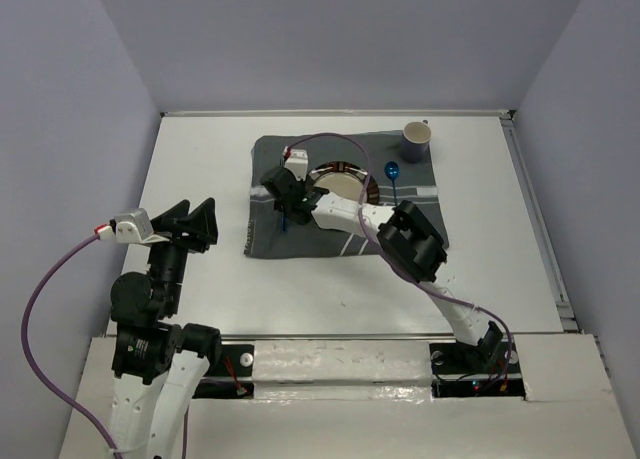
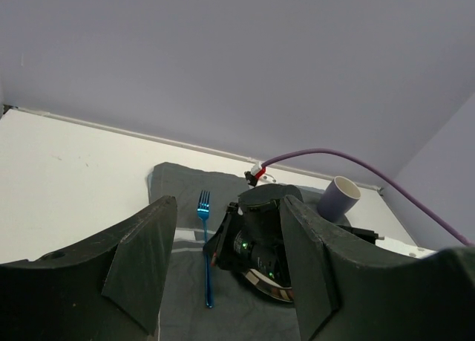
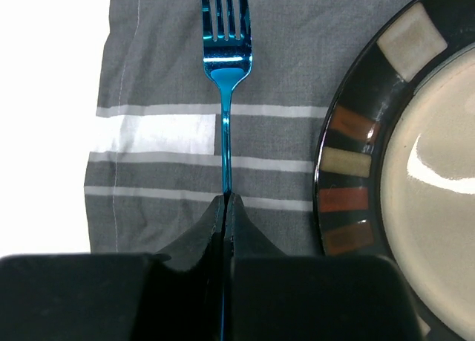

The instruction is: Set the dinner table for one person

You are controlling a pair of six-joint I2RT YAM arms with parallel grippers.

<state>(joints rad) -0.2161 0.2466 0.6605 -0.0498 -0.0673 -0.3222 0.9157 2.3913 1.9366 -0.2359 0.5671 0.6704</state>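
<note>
Spreading white beneath everything, the desk (image 1: 200, 179) carries a striped grey mat (image 3: 148, 73) with a plate (image 3: 349, 125) on it, its visible part bare. Left of the plate lies a blue fork (image 3: 225, 81), tines pointing away from the right end effector (image 3: 225, 200), which is clenched on its handle. The left end effector (image 1: 197, 207) hangs released, much farther left of the plate.

The white table (image 1: 300, 299) was plain and matte. One thing lay directly on it: a dark grey cloth mat (image 1: 262, 241) with pale stripes, spread flat. White tabletop showed on every side of the mat, a narrow band beyond it and a wider one nearer.
</note>
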